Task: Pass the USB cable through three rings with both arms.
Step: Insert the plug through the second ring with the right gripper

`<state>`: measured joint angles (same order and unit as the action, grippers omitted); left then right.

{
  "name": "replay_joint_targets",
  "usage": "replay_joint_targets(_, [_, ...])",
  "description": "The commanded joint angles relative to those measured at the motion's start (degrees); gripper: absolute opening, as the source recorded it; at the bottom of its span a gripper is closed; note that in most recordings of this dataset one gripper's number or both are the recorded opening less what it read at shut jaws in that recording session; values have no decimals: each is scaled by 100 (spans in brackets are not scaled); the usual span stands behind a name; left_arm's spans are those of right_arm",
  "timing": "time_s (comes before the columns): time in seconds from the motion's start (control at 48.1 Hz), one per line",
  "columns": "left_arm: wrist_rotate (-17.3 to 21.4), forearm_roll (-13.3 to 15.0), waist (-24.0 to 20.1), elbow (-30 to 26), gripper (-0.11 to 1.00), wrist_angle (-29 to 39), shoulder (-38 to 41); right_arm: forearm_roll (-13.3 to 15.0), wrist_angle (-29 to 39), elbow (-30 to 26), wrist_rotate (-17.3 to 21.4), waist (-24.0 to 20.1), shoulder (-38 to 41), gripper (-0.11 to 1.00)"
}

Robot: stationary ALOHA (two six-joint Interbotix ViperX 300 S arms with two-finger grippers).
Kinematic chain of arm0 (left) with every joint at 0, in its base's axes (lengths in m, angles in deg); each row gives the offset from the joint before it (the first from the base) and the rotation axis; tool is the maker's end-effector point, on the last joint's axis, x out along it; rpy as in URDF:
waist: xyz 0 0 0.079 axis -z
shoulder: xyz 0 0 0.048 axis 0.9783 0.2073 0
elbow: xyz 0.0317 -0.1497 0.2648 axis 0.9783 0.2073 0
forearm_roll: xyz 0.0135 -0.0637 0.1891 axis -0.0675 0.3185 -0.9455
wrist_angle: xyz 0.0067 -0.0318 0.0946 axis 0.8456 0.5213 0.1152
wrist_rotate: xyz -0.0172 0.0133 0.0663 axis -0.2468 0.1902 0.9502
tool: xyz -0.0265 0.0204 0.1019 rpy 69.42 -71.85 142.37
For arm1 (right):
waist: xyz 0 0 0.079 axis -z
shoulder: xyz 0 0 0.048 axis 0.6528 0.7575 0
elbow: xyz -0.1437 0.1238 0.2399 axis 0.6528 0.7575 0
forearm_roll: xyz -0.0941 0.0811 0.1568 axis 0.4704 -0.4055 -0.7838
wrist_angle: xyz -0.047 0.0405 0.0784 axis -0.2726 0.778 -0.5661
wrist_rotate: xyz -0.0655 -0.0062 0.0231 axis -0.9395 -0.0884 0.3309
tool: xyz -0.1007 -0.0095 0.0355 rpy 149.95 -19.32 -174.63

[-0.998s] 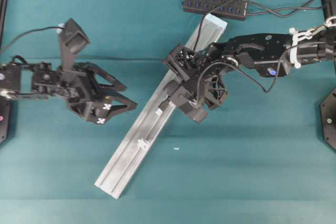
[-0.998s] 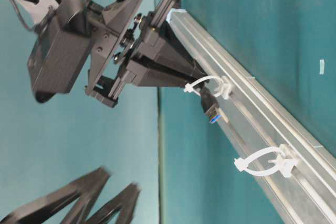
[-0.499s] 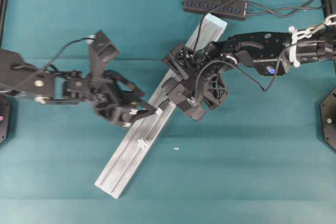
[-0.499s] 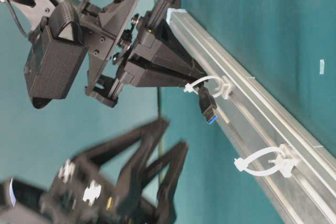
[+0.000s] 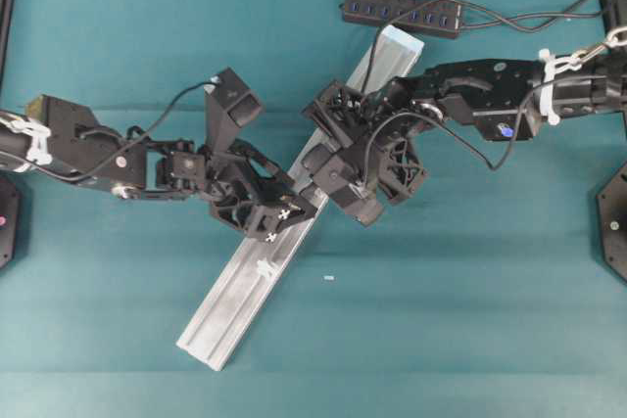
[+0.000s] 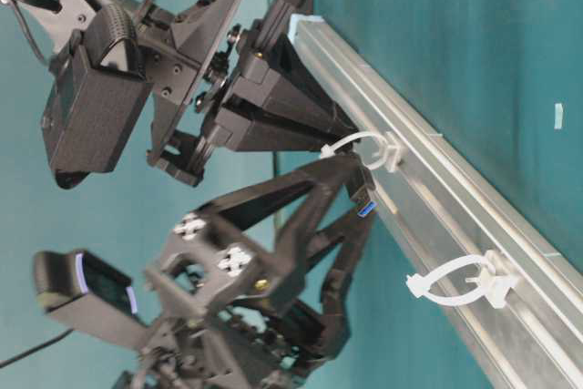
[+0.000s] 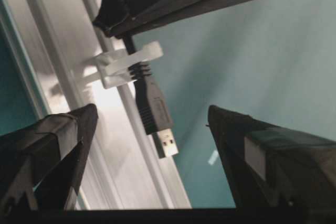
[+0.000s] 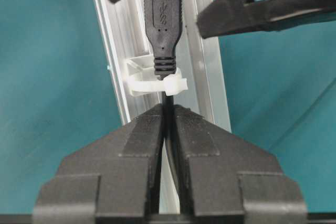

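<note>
The USB cable's plug [image 7: 154, 109] hangs just past the first of the white rings [image 7: 127, 62], its metal tip pointing down along the silver rail [image 5: 225, 310]. Behind that ring [image 8: 157, 83], my right gripper [image 8: 168, 109] is shut on the thin black cord. My left gripper [image 7: 151, 113] is open, one finger on each side of the plug and not touching it. The table-level view shows the plug [image 6: 363, 190] between the left fingers [image 6: 321, 196], with a second, empty ring [image 6: 455, 284] further down the rail. From overhead, the lowest ring [image 5: 265, 268] is visible.
A black multi-port hub [image 5: 402, 9] with blue sockets lies past the rail's far end. A small white scrap [image 5: 328, 277] lies on the teal cloth to the right of the rail. Both arms crowd the middle of the rail.
My left arm has swung in from the left side to the rail, and its open fingers now straddle the plug. The right gripper and the plug have stayed put.
</note>
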<state>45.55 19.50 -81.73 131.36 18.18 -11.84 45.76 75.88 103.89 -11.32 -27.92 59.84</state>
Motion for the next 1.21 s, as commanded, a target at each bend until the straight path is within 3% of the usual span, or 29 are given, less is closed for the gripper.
replay_joint_targets(0.0, [0,-26,-53,-97,92,-53,0,-18,-26,-62,70,-26,-18,7])
replay_joint_targets(0.187, [-18,-26,-62,-176,90,-44,18,-18,-26,-62,70,-26,-18,7])
replay_joint_targets(0.27, [-132,-26,-44,-202,84,-35,9,-18,0,-53,70,-18,-18,7])
replay_joint_targets(0.333, [-211,-26,-18,-211,70,-35,-9,-18,0,-53,79,-18,-18,7])
replay_joint_targets(0.478, [-422,-26,26,-202,26,-18,-26,-18,-18,-62,70,-9,-18,7])
replay_joint_targets(0.541, [-483,-26,26,-193,15,18,-26,-26,-26,-62,70,-9,-18,7])
replay_joint_targets(0.936, [-545,-26,26,-202,13,44,-26,-18,-167,-26,79,-9,-18,7])
replay_joint_targets(1.186, [-967,-26,26,-167,12,149,-35,-26,35,26,105,9,-53,7])
